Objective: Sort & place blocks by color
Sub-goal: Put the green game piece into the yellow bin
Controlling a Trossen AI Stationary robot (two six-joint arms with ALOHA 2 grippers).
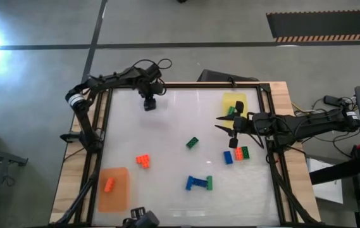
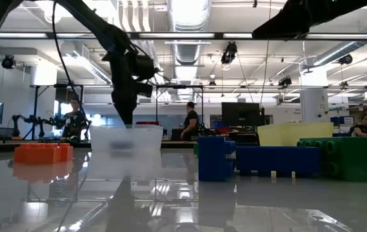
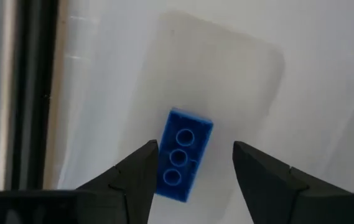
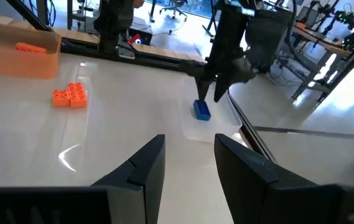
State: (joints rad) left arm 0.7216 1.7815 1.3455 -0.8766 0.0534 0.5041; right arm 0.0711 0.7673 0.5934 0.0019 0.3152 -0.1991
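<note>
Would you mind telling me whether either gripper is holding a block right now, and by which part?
Neither. The left gripper stands open above the blue block lying in the clear bin; the right gripper is empty.

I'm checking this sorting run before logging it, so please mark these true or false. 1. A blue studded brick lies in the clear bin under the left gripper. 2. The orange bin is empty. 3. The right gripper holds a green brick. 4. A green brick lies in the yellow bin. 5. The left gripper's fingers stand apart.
1. True: the blue studded plastic brick lies in the clear rectangular bin, below the left gripper.
2. False: the orange bin holds one orange brick.
3. False: the right gripper is open with nothing between its fingers.
4. True: a green brick lies in the yellow bin.
5. True: they stand either side of the blue brick, clear of it.
</note>
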